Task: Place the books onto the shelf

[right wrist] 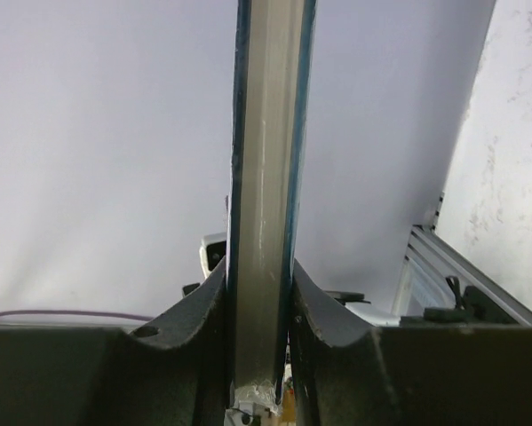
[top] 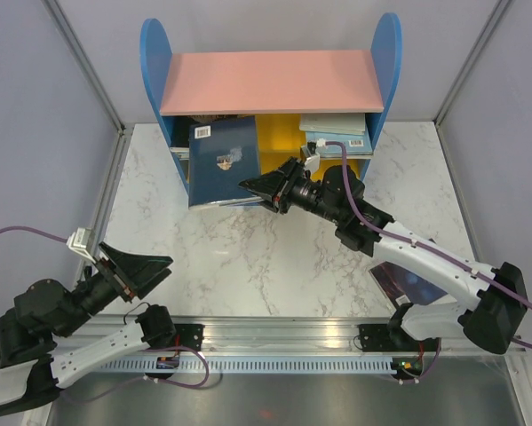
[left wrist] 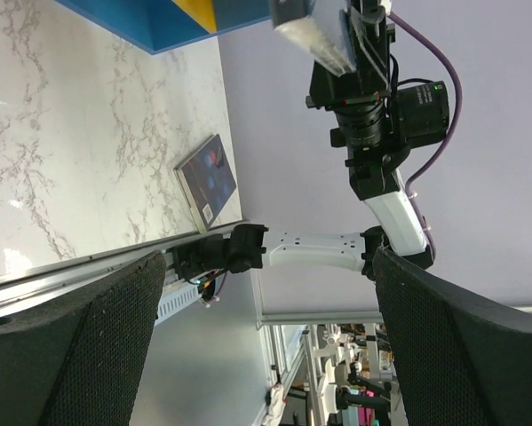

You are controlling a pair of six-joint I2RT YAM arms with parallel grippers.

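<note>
My right pincer (top: 258, 188) is clenched on the near edge of a navy book (top: 221, 160). The right wrist view shows it edge-on, pinched between both fingers (right wrist: 329, 312) with pale pages between dark covers. The book lies cover-up in the left compartment of the shelf (top: 266, 80), its far end just in front of the pink top board and its near half sticking out over the worktop (top: 248, 257). Pale edges show beneath it, probably other books, though I can't tell how many. More books (top: 337, 135) lie stacked in the right compartment.

My left pincer (top: 143, 266) is released, jaws wide and empty, parked at the near left, well away from the shelf.

My main worry is the grip, because I have only a narrow bite on one edge. If the far end catches on a board or on whatever lies under it, the book could pivot between the fingers or buckle. Pushing harder might slide the shelf back, since nothing braces it. Letting go too early could let the overhanging half tip onto the worktop.

One more dark book (left wrist: 208, 177) lies near the right arm's base, partly under the arm from above. A low sweep could drag it.
</note>
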